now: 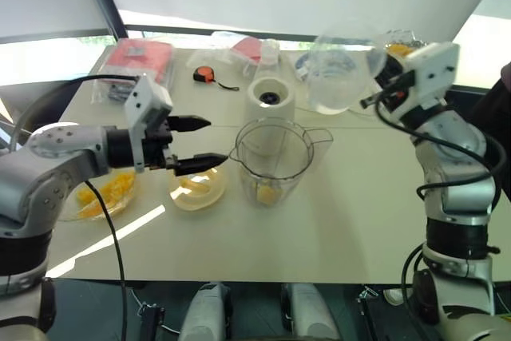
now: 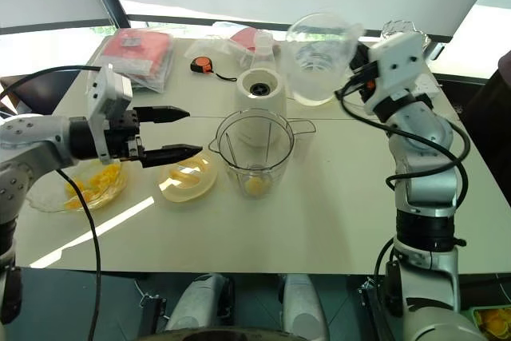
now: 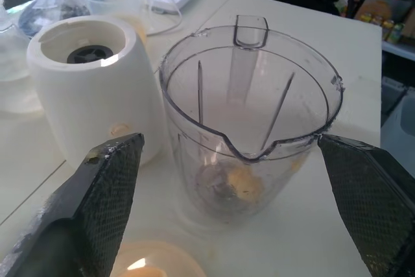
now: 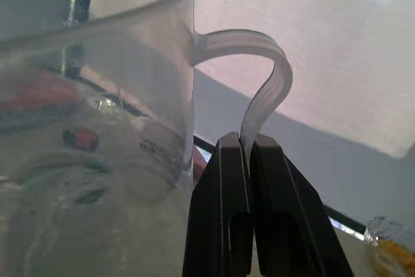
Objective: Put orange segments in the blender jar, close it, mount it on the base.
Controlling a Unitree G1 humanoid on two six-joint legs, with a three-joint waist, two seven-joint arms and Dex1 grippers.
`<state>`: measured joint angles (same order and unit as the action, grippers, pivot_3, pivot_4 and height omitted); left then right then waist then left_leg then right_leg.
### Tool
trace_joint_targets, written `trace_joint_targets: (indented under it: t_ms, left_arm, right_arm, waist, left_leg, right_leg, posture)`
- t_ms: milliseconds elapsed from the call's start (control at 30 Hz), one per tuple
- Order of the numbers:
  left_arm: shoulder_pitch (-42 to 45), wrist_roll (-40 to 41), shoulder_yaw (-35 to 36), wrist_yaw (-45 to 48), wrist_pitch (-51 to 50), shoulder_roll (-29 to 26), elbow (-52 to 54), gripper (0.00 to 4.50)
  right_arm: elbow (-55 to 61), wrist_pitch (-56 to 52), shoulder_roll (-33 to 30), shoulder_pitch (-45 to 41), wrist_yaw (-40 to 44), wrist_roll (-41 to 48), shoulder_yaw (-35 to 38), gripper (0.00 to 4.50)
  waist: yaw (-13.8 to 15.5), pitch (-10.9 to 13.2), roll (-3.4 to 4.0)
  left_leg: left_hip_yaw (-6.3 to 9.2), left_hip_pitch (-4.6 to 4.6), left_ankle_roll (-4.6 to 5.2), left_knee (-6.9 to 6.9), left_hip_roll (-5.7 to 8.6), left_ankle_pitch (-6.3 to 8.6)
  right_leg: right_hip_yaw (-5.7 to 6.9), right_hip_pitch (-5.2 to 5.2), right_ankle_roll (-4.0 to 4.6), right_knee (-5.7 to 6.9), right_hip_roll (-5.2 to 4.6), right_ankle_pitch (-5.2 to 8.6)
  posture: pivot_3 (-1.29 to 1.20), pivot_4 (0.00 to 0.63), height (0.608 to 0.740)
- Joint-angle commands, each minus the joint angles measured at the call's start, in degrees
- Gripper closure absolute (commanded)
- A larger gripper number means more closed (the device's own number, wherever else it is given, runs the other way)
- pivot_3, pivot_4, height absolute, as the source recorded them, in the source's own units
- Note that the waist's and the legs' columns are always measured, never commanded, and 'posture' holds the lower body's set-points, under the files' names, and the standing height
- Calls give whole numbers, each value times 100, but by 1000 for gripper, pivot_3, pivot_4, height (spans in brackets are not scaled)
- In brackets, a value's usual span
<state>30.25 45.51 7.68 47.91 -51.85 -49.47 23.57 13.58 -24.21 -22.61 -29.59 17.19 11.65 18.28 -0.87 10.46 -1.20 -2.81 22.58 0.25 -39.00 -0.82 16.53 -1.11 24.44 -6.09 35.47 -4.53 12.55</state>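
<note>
Lower left of the head view: a glass bowl [image 1: 70, 213] holds the remaining orange segments [image 1: 104, 193]. Just above it, the left gripper [image 1: 215, 141] stands wide and empty, its fingers aimed at the blender jar [image 1: 275, 157] at centre frame. A pale dish [image 1: 198, 188] lies between. The jar is upright, uncovered, one segment at its bottom. The base [image 1: 270, 101] stands close behind it, socket vacant. Upper right, the right gripper [image 4: 249, 144] is pinched tight on the loop handle of a clear vessel [image 1: 339, 69], held aloft. Judgement: if that is the cover, steady the jar with the left first, then lower the vessel level and centred.
</note>
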Motion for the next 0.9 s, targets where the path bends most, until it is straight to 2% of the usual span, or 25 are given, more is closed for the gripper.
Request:
trace_joint_targets:
  t_ms: [33,200,333,600,900]
  left_arm:
    - [77,-92,95,-54,131,-67,135,0]
    - [76,9,165,-152,56,-30,288,0]
    - [-181,36,195,-366,0,59,478,0]
    - [-443,46,244,-676,-25,84,717,0]
    - [-575,54,186,-869,-7,101,855,0]
  right_arm:
    - [249,-41,223,156,-907,84,776,4447]
    - [-249,948,497,935,-1373,14,1345,4447]
    - [-2048,2555,413,1156,-2059,-716,1328,4447]
    - [-5340,4270,286,371,-2209,-662,1123,4447]
    - [-7324,5104,202,-525,-2711,-815,723,4447]
  waist:
    - [10,-1,1]
    - [3,0,1]
    - [-60,-1,3]
    - [-280,2,11]
    - [-309,3,11]
  left_leg:
    - [-1,0,0,0,1,0]
    - [-3,3,0,3,10,1]
    - [-13,-4,0,2,10,0]
    - [-15,-15,-2,3,7,-1]
    - [-11,-12,-2,5,8,-1]
  right_leg:
    - [0,0,0,0,0,0]
    - [-1,0,0,-8,-1,0]
    - [-8,-1,0,-7,-1,0]
    - [-19,-4,0,0,8,0]
    - [-22,-5,-5,-4,8,-3]
  posture:
    - [0,150,740]
    - [0,150,740]
    - [0,150,740]
    - [0,150,740]
    - [0,150,740]
